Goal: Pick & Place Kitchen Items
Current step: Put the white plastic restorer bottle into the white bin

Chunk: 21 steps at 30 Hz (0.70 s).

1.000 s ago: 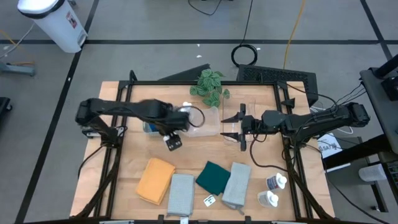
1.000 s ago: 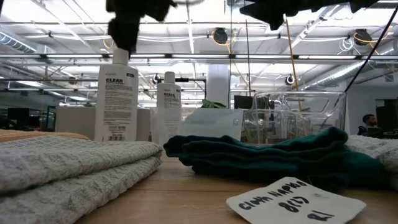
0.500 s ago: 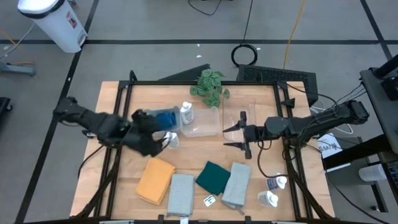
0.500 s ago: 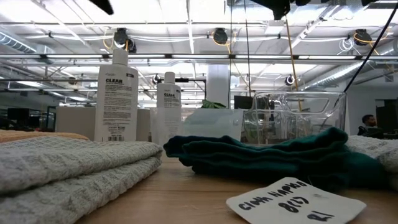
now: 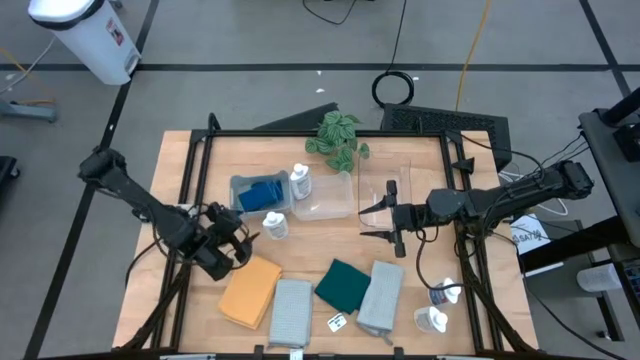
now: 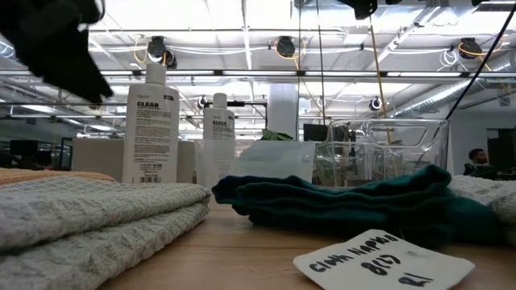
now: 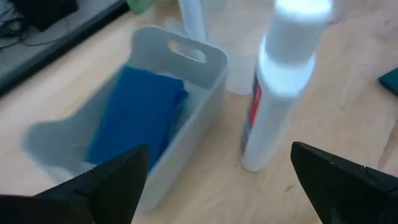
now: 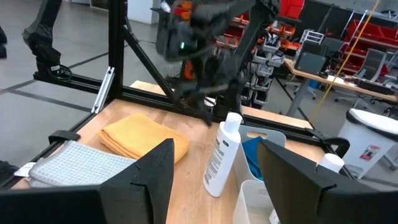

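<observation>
A white squeeze bottle stands on the table beside a clear bin that holds blue sponges. A second bottle stands by the bin's far right corner. My left gripper is open, low, just left of the first bottle, its fingers short of it. My right gripper hovers open at mid-table, right of an empty clear bin. Orange, grey, dark green and grey-blue folded cloths lie along the near edge. Two more bottles are at the near right.
A leafy plant stands at the table's far edge. A small label card lies by the near edge between the cloths. The black frame rails run along the left and right sides. Bare wood shows between the bins and the cloths.
My left gripper has let go of the bottle's top and swung down and back toward the table's near left, turning as it went. The bottle stays upright beside the sponge bin.
</observation>
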### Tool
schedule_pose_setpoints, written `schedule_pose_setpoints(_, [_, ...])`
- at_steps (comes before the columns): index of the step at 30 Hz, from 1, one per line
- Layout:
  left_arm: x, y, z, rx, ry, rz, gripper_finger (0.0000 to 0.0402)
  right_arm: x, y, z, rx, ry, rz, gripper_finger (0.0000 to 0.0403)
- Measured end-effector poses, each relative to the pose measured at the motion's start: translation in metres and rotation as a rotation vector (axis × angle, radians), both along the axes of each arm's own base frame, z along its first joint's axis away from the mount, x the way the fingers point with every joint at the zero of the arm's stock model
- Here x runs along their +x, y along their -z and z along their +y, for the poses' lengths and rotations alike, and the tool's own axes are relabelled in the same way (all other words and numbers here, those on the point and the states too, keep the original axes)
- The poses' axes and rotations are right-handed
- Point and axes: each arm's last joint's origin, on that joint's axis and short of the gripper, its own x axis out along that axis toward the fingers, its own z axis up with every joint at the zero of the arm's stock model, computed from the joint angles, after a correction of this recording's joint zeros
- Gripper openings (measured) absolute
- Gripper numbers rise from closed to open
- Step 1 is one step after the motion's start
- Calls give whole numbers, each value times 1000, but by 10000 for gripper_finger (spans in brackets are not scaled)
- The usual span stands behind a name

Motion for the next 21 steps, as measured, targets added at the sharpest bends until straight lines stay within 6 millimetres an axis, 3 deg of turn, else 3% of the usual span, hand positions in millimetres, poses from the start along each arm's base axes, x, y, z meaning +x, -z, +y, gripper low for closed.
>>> schedule_pose_setpoints(5, [-5,51,-1,-52,50,-150,392,0,0,0,-20,-2,-2,203])
schedule_pose_setpoints(9, [-7,75,6,-80,97,-260,392,0,0,0,-24,-2,-3,203])
schedule_pose_setpoints(14, [-11,91,19,-36,126,-287,392,0,0,0,-19,-1,-2,203])
schedule_pose_setpoints(21, [-5,90,28,64,176,-239,392,0,0,0,-18,-1,-2,203])
